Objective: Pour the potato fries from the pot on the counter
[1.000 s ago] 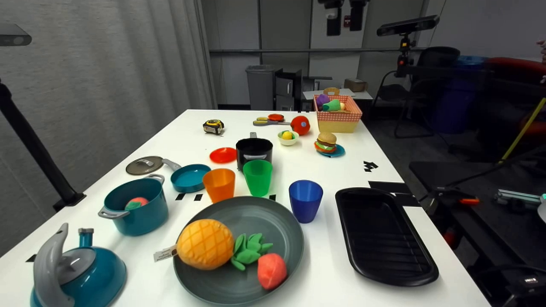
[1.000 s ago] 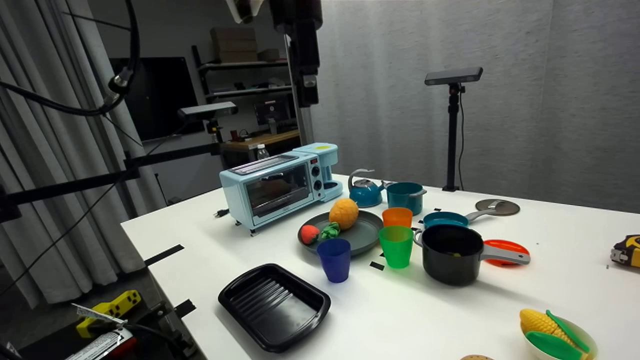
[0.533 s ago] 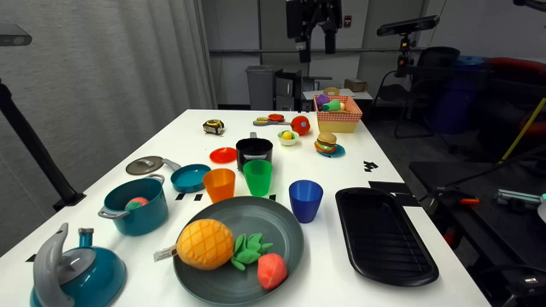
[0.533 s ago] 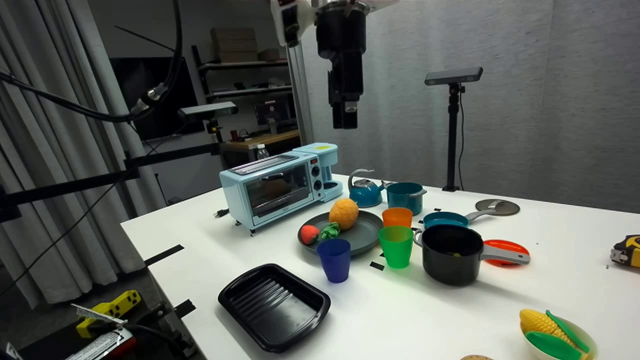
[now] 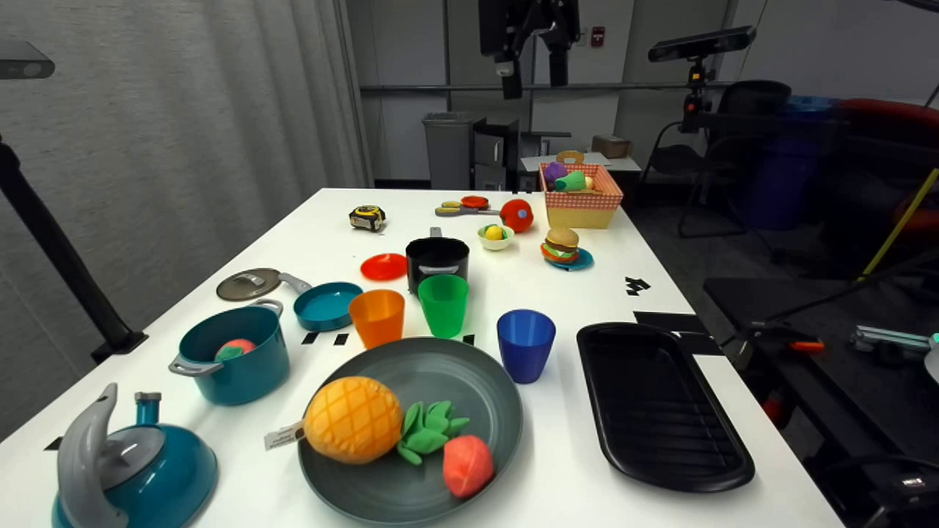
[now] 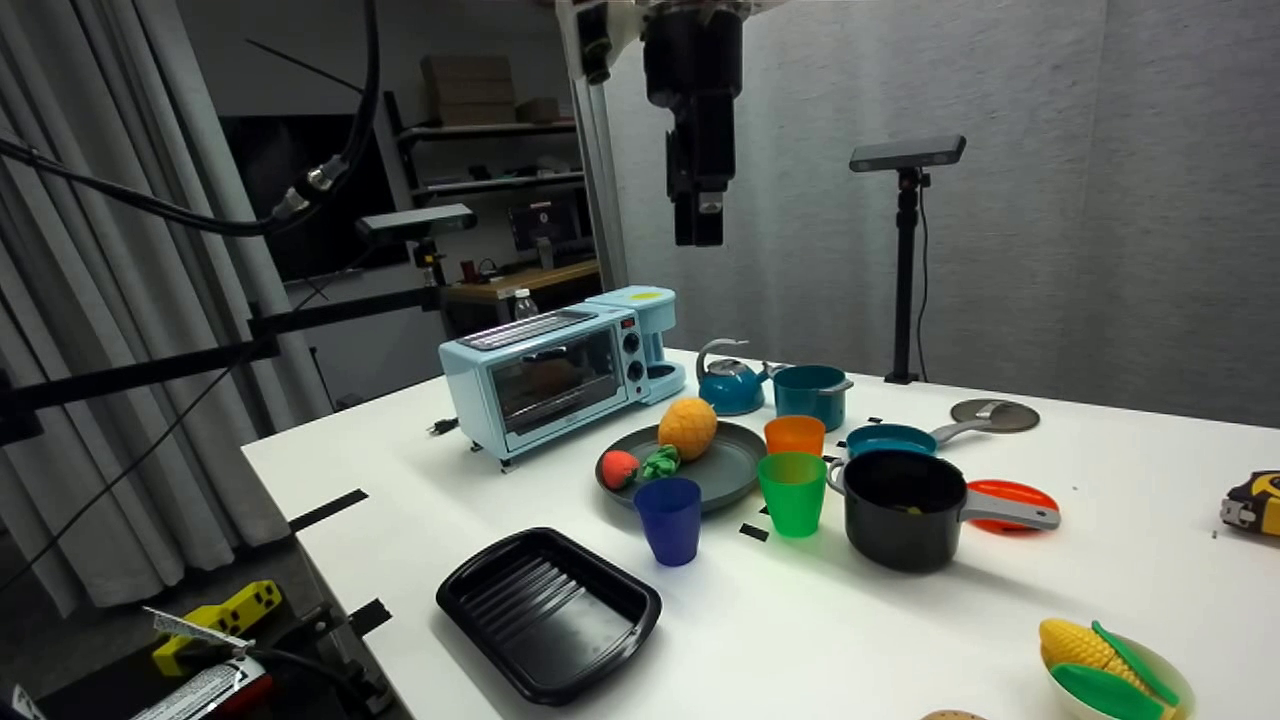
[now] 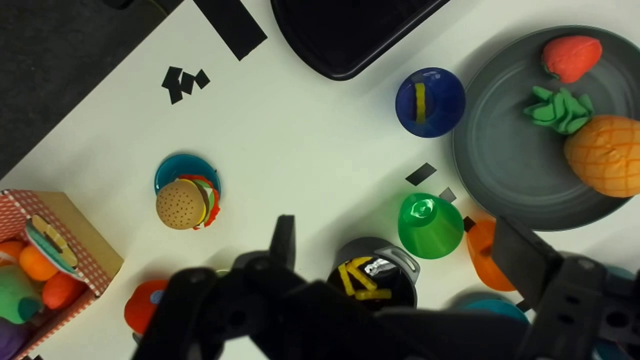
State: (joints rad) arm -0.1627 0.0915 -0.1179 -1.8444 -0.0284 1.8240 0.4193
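Observation:
The black pot (image 5: 437, 257) stands upright on the white counter (image 6: 790, 620), its grey long handle (image 6: 1010, 511) pointing away from the green cup. In the wrist view several yellow potato fries (image 7: 361, 276) lie inside the pot (image 7: 357, 247); part of the pot is hidden behind my gripper body. A small bit of fries (image 6: 908, 510) shows inside it in an exterior view. Another yellow fry (image 7: 420, 104) shows at the blue cup. My gripper (image 5: 535, 81) is open and empty, high above the counter; it also shows in an exterior view (image 6: 698, 232) and the wrist view (image 7: 400, 240).
Green cup (image 6: 795, 495) stands close beside the pot. Orange cup (image 5: 378, 319), blue cup (image 5: 525, 345), teal pan (image 5: 327, 306) and red plate (image 5: 384, 267) are near. Grey plate (image 5: 455, 367) holds toy fruit. Black tray (image 6: 548, 615) and toaster oven (image 6: 540, 375) stand farther off.
My gripper has come lower and moved left in one exterior view and right in the other, then risen slightly. It stays open. The objects on the counter have not moved.

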